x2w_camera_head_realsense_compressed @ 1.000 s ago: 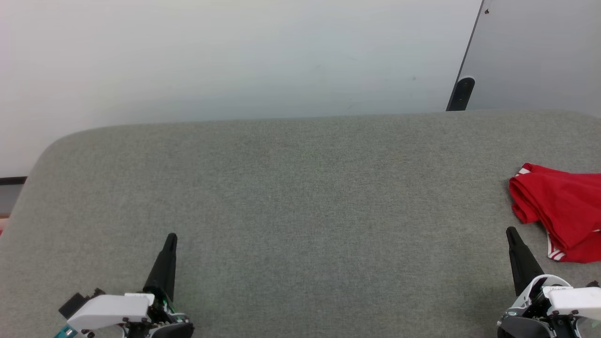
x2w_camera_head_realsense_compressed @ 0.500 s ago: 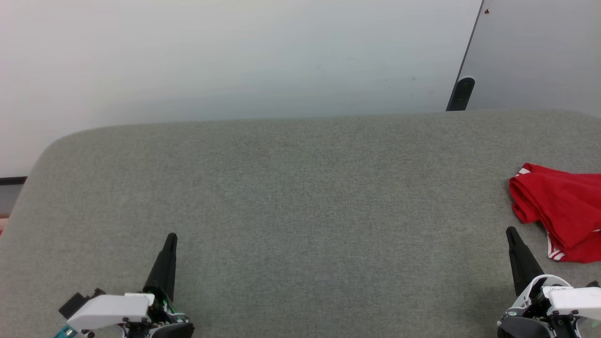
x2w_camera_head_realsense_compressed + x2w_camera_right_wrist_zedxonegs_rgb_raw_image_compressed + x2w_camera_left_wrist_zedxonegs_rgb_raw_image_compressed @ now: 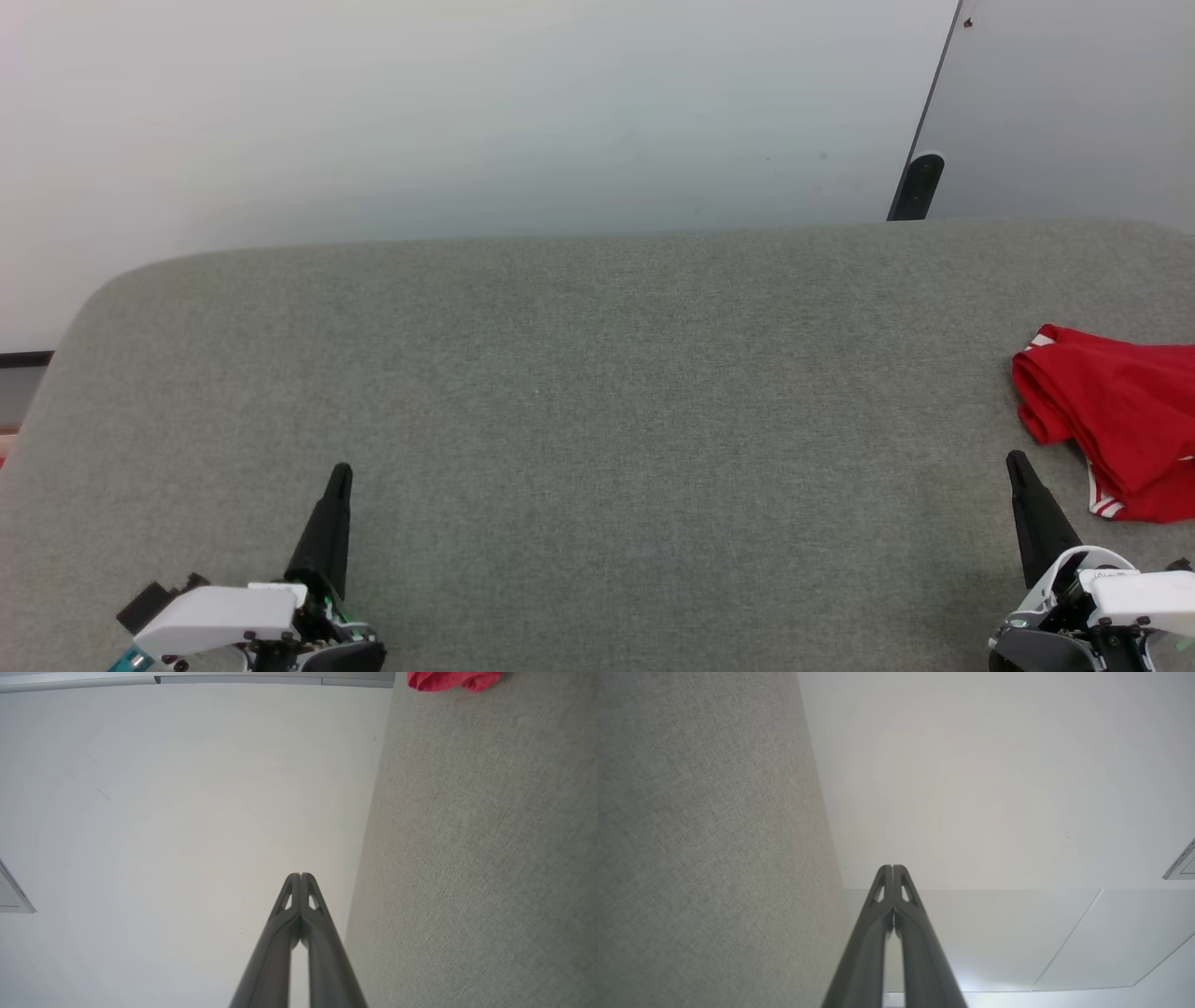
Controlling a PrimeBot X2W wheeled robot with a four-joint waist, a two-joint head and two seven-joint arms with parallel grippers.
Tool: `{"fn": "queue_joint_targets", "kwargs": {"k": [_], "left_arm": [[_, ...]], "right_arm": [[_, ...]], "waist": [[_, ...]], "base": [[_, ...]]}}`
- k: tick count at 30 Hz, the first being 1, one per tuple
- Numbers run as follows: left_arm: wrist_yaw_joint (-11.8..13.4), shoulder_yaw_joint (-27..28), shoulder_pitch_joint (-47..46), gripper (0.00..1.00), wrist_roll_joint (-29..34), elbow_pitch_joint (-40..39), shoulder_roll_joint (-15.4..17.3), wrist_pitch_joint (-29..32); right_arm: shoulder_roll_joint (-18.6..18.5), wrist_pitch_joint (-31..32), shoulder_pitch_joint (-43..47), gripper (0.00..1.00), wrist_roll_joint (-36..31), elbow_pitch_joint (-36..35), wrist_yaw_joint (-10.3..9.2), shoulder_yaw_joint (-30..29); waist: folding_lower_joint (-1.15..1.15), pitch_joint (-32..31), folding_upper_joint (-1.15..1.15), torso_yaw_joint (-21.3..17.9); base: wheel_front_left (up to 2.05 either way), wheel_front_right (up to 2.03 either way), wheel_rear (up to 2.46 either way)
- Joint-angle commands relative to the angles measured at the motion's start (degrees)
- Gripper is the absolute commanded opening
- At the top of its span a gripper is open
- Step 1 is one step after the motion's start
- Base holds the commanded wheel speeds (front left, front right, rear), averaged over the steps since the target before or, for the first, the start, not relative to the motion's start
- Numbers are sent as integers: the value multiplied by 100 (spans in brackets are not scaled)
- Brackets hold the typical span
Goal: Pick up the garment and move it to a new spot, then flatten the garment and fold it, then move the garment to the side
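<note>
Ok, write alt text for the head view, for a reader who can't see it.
A crumpled red garment with white-striped trim lies at the right edge of a grey fabric surface, cut off by the frame. The left hand and right hand, both shut and holding nothing, show at the lower corners.

Grey felt table [image 3: 579,373], white wall [image 3: 467,112]

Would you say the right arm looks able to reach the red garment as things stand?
Probably yes: the red garment lies close beside the shut right gripper, with only bare grey fabric surface between.
</note>
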Motion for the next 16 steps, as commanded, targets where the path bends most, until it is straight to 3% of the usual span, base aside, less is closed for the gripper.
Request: {"fn": "queue_joint_targets", "kwargs": {"k": [1, 16], "left_arm": [[-35, 14, -58, 0, -9, 6, 2, 16], [-35, 14, -58, 0, -9, 6, 1, 16]], "right_arm": [[20, 9, -19, 0, 7, 0, -8, 1], [19, 9, -19, 0, 7, 0, -8, 0]], "waist": [[0, 0, 0, 0], [0, 0, 0, 0]], "base": [[0, 0, 0], [0, 0, 0]]}}
